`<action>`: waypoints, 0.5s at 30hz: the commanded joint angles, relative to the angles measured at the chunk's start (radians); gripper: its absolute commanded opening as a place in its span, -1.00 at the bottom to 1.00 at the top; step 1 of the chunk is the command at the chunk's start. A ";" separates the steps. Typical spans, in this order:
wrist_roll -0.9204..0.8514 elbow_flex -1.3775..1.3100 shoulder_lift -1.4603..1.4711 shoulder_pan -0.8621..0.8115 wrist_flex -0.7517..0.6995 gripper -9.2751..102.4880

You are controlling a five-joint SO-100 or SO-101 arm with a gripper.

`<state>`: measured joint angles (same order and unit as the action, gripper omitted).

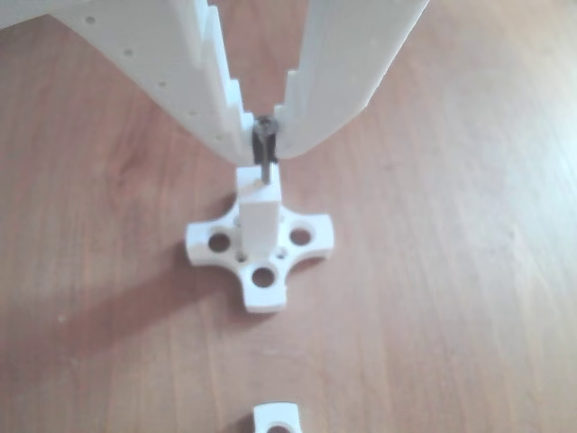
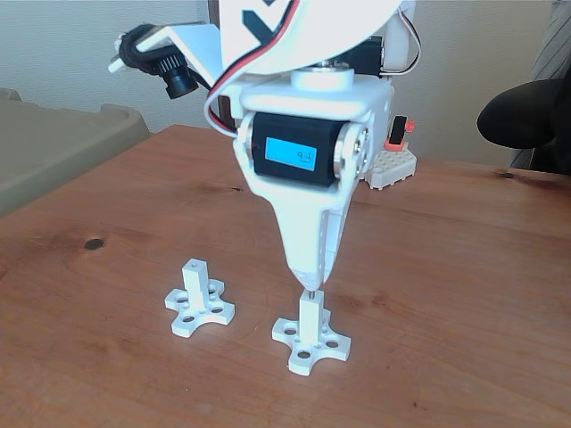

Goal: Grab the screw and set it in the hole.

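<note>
The fingers (image 1: 264,135) clench the screw (image 1: 264,155) upright by its head, so its tip meets the hole (image 1: 267,188) in the white post (image 1: 259,221).

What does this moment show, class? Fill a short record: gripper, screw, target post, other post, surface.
gripper: white gripper, shut on the screw, pointing down over a post
screw: dark screw, upright, lower end at the post's tip
target post: white post on a cross-shaped base, under the gripper
other post: second white post, to the left in the fixed view, standing apart
surface: wooden table
</note>
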<state>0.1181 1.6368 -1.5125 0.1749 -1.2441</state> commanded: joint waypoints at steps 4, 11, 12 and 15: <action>-0.003 -0.014 -0.023 -0.005 -0.006 -0.91; -0.006 -0.014 -0.023 -0.005 -0.015 -0.91; -0.008 -0.014 -0.023 -0.005 -0.015 -0.91; -0.009 -0.014 -0.025 -0.005 -0.020 -0.91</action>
<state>0.1181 1.6368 -1.5125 0.1749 -1.2441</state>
